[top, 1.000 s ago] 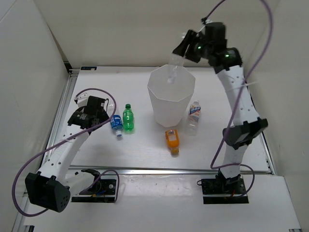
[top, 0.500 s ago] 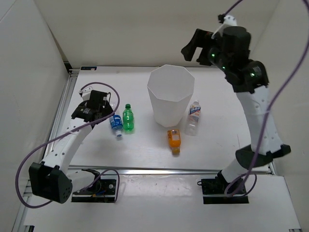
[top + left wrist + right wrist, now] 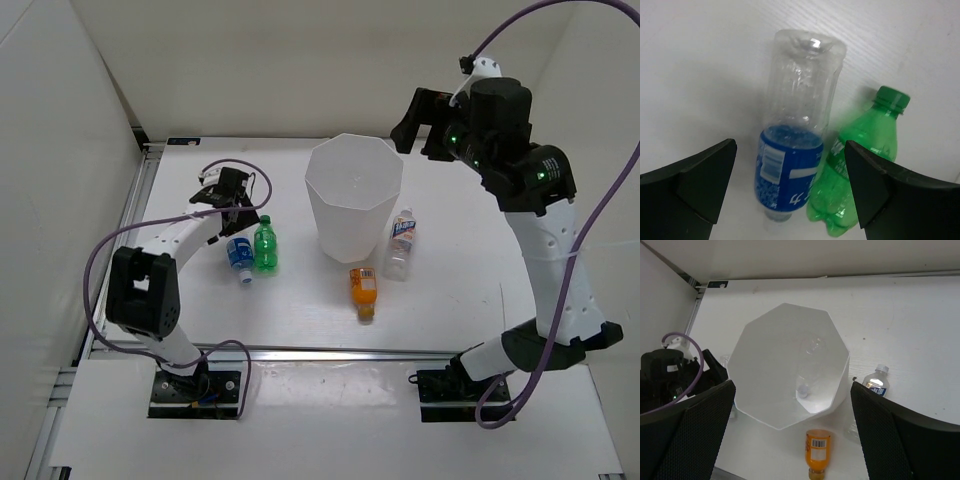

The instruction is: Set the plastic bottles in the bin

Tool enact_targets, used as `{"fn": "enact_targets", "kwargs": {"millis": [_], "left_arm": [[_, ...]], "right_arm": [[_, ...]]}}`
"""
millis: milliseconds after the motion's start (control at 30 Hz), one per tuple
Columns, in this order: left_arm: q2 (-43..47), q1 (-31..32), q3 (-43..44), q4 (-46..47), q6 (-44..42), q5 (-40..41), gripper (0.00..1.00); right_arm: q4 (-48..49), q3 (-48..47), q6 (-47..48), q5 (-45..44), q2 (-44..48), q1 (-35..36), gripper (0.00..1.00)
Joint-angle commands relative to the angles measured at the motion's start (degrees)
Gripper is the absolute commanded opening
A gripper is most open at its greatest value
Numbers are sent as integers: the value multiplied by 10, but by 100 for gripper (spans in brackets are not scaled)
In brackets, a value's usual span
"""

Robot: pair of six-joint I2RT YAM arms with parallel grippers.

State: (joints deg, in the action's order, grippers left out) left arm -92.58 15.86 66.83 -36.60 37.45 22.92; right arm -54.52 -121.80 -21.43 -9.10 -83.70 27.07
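In the top view we see the left gripper (image 3: 230,197) at centre-left of the frame, its fingers spread wide and holding nothing. Its wrist view frames a clear bottle with a blue label (image 3: 792,150) lying on the table (image 3: 450,300) between the two fingers, with the green bottle (image 3: 860,160) lying just beside it on the right. The right gripper (image 3: 420,122), at upper right, is likewise spread and empty, up beside the bin (image 3: 350,235), which stands upright at centre. Inside the bin we make out what looks like the plain clear bottle (image 3: 807,371), faint against the white. The second blue-labelled bottle (image 3: 402,240) lies just right of the bin, and the orange bottle (image 3: 363,287) lies lower in the frame, near the bin's base.
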Motion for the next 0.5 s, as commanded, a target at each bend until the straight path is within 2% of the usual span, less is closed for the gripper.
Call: {"fn": "enact_targets", "kwargs": {"millis": [0, 167, 400, 433, 467], "left_arm": [[-26, -2, 37, 26, -2, -10, 100], [-53, -30, 32, 26, 13, -32, 100], [-70, -30, -24, 37, 32, -59, 100], [-70, -30, -33, 37, 32, -59, 99], [-70, -30, -33, 37, 38, -59, 84]], "right_arm": [[-1, -3, 21, -19, 39, -4, 100], [-14, 9, 31, -28, 58, -23, 100], [-24, 44, 32, -15, 93, -59, 100], [-24, 51, 32, -15, 93, -67, 100], [-24, 56, 32, -2, 93, -75, 100]]}}
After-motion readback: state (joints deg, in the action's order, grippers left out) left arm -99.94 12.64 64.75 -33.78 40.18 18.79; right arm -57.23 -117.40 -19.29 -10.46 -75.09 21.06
